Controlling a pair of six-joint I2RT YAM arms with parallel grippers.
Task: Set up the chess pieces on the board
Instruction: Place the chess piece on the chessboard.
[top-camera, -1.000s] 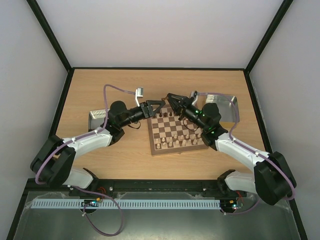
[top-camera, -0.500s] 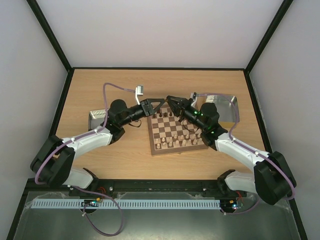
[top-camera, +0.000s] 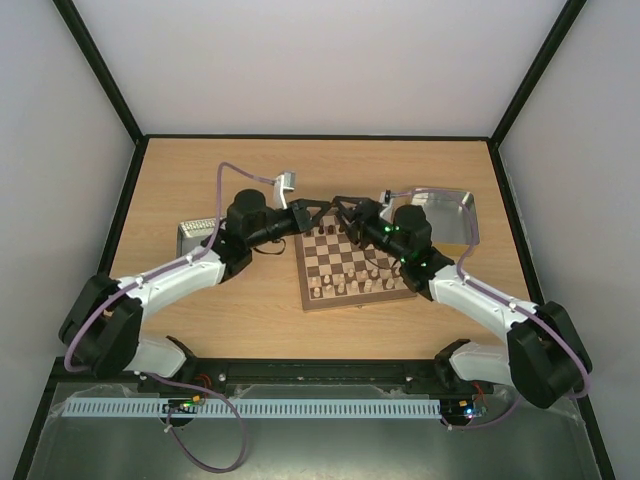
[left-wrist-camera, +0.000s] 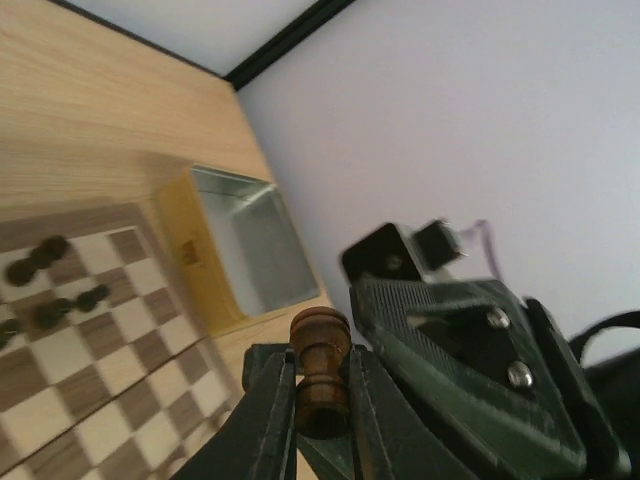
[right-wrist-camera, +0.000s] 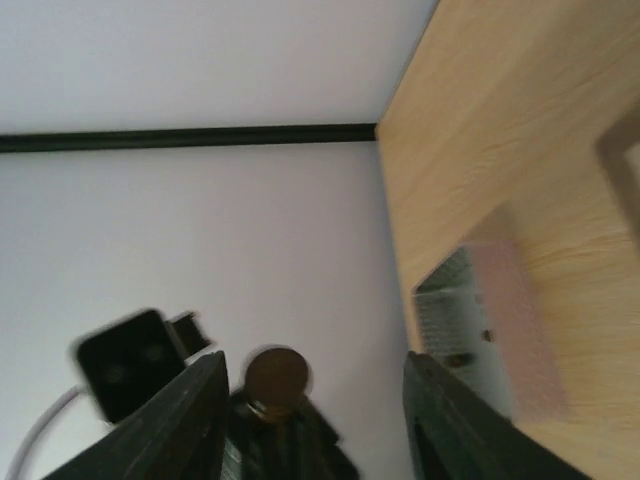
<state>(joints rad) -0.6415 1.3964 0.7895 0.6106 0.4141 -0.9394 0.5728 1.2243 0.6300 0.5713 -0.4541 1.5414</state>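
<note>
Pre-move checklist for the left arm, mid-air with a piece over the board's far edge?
1. Left gripper clamped on the dark piece: ok, fingers press both sides of its stem.
2. Right gripper off the piece: ok, jaws stand apart with a gap on each side of its head.
3. Piece lined up with the left fingers: ok, head points out past the tips.
4. Room between the two grippers: not ok, their tips nearly meet in the top view.
5. Target square on the board free: cannot tell, pieces too small from above.
</note>
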